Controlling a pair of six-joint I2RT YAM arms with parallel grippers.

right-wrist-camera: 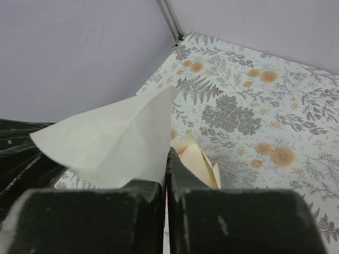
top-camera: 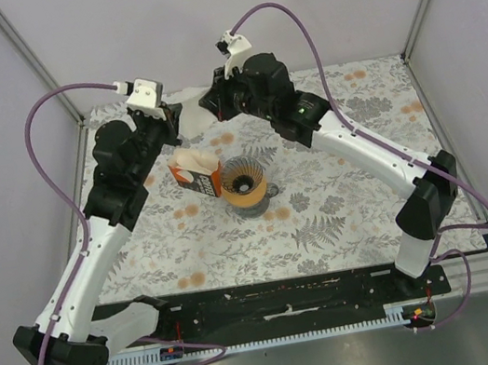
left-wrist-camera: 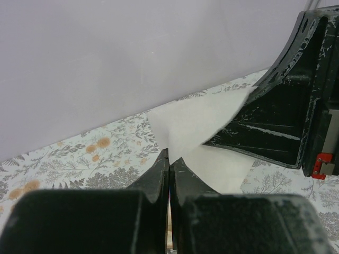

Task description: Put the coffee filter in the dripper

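The coffee filter (top-camera: 194, 121), a thin white paper fan, hangs in the air above the far side of the table, held between both grippers. My left gripper (left-wrist-camera: 170, 156) is shut on one edge of the filter (left-wrist-camera: 193, 127). From the other side my right gripper (right-wrist-camera: 167, 153) is shut on the opposite edge of the filter (right-wrist-camera: 111, 137). In the top view the left gripper (top-camera: 178, 118) and right gripper (top-camera: 212, 109) almost meet. The dripper (top-camera: 244, 182), a grey ribbed cone on a tan collar, stands upright on the table, nearer than the filter and below it.
An orange carton (top-camera: 197, 174) with cream papers (right-wrist-camera: 198, 161) stands just left of the dripper. Grey walls close in the back and both sides. The flowered tablecloth (top-camera: 344, 212) covers the table.
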